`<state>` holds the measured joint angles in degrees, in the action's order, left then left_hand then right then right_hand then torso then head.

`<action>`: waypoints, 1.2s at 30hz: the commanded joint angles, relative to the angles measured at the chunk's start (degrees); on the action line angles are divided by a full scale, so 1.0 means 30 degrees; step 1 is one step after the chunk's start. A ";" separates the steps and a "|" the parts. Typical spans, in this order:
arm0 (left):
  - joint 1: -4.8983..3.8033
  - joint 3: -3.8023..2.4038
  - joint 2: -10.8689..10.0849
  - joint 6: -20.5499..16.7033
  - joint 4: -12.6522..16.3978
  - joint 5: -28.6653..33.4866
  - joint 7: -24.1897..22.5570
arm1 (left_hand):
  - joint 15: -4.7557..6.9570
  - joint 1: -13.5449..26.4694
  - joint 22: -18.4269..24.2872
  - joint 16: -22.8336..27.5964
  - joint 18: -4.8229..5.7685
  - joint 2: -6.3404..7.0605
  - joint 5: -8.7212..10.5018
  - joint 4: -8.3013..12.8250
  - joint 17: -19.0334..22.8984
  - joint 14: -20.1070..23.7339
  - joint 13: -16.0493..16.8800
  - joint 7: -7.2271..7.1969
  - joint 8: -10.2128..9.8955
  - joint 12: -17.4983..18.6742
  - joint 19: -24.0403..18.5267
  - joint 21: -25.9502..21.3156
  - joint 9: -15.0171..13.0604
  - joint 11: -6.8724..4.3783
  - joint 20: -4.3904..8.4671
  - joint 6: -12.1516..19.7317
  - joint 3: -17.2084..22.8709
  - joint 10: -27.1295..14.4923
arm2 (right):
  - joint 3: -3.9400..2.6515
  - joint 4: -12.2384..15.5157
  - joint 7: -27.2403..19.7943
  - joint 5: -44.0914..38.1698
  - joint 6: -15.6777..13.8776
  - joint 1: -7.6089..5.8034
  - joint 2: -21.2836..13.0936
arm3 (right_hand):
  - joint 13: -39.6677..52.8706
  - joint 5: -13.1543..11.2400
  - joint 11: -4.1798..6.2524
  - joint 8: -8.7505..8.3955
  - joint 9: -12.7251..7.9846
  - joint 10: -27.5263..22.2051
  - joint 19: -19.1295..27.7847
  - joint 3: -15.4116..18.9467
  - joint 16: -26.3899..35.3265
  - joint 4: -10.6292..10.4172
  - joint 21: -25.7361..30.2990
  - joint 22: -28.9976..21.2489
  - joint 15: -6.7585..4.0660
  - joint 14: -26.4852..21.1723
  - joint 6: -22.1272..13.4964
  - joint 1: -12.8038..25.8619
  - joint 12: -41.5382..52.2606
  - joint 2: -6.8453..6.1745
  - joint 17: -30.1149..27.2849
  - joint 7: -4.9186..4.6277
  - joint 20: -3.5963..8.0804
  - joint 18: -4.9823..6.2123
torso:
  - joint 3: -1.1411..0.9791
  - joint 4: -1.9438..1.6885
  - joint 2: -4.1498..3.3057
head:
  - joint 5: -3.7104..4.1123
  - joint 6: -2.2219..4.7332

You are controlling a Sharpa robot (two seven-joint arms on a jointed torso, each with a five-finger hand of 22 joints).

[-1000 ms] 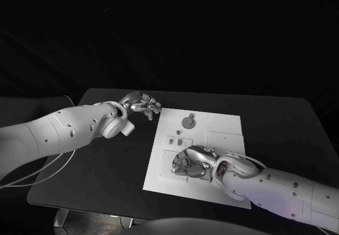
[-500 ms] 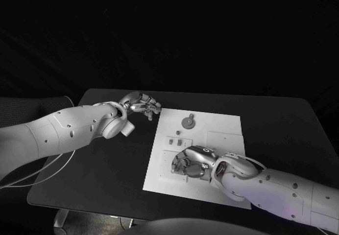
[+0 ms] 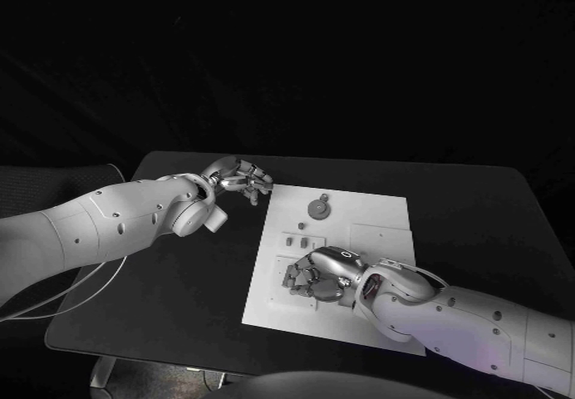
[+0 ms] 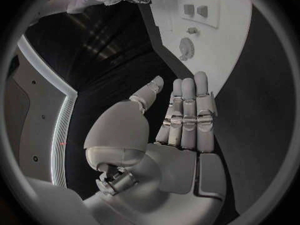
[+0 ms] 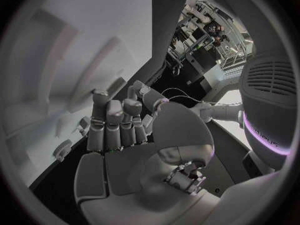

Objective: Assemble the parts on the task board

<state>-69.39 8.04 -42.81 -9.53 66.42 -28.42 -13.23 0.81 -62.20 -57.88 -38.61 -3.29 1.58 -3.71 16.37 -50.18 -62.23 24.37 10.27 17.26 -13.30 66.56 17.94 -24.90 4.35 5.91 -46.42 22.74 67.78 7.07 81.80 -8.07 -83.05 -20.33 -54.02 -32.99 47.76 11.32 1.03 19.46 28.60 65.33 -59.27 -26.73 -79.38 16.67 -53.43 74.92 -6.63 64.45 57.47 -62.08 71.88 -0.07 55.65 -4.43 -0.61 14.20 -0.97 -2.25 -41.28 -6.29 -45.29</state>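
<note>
The white task board lies mid-table. A round grey part sits near its far edge, and two small parts stand in slots further in. My right hand hovers over the board's near left area, fingers bent down toward the plate. In the right wrist view the right hand has a small grey bar at its fingertips over the board. My left hand hangs over the black table just off the board's far left corner. Seen from the left wrist, the left hand is empty, fingers straight, facing the round part.
Black table surrounds the board, with wide bare strips to the left and right. A raised white square sits on the board's right half. A thin cable trails off the table's left edge under my left arm.
My right hand has crept slightly to the left across the board's near part. The left hand and the parts have stayed where they were.
</note>
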 commanded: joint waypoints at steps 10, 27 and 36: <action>-0.0018 -0.0013 -0.0026 0.0175 0.0054 0.0015 -0.0127 | -0.0061 -0.0213 -0.0036 0.0137 -0.0204 -0.0002 0.0058 0.0018 -0.0028 -0.0025 0.0029 0.0058 0.0132 0.0109 0.0081 -0.0095 0.0033 0.0047 0.0111 -0.0003 -0.0107 0.0136 | -0.0061 0.0082 0.0003 -0.0230 -0.0227 0.0014 -0.0045 | 0.0036 -0.0079 0.0010 -0.0149 -0.0026 -0.0128 0.0059 -0.0130 -0.0072 0.0029 0.0023 0.0242 -0.0058 -0.0125 0.0141 -0.0220 -0.0001 -0.0139 0.0031 -0.0304 -0.0075 0.0268 | -0.0022 0.0010 -0.0003 | -0.0004 0.0029; -0.0020 0.0023 -0.0626 0.0437 0.0550 -0.2647 0.2394 | -0.0040 -0.0053 -0.0101 0.0177 -0.0212 0.0110 0.0065 -0.0026 -0.0115 -0.0110 0.0120 0.0038 0.0271 0.0086 0.0164 -0.0087 0.0009 0.0015 0.0127 -0.0229 -0.0214 0.0251 | -0.0385 0.0395 0.0219 0.0407 -0.0646 -0.0081 -0.0213 | 0.0079 -0.0101 -0.0259 -0.0686 -0.0271 -0.0193 0.0030 -0.0152 -0.0052 -0.0005 0.0047 0.0188 0.0154 -0.0117 -0.0604 0.0014 -0.0048 -0.0789 0.0001 -0.0593 -0.0084 0.0268 | -0.0014 -0.0007 0.0008 | 0.0015 0.0148; -0.0016 0.0091 -0.0949 0.1484 0.0936 -0.4806 0.4122 | 0.0028 0.0920 -0.0220 0.0274 -0.0233 0.0573 0.0079 -0.0139 -0.0302 -0.0263 0.0369 -0.0149 0.0590 0.0062 0.0285 -0.0120 -0.0072 -0.0106 0.0189 -0.0796 -0.0840 0.0356 | -0.0418 0.0485 0.0376 0.0540 -0.0564 -0.0473 -0.0338 | 0.0092 -0.0114 -0.0346 -0.0822 -0.0331 -0.0250 0.0049 -0.0163 -0.0039 -0.0002 0.0075 0.0170 0.0236 -0.0139 -0.0813 0.0083 -0.0064 -0.0889 -0.0006 -0.0681 -0.0096 0.0268 | 0.0000 -0.0012 0.0001 | 0.0088 0.0276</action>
<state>-69.39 8.34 -45.67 -7.52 68.96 -38.81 -4.05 0.82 -59.81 -58.49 -38.10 -3.05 3.31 -3.71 15.96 -51.05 -62.66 25.45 9.83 18.81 -13.30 67.08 17.94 -25.07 4.17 6.24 -48.42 20.43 68.59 5.83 83.08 -7.19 -81.94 -22.09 -55.40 -34.04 47.94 11.32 0.29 17.23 27.66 64.59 -59.26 -26.73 -79.39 16.67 -53.43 74.92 -6.31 63.93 56.13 -61.99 71.88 -2.12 55.64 -5.79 -0.63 14.11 -0.97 -2.23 -41.27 -6.05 -44.57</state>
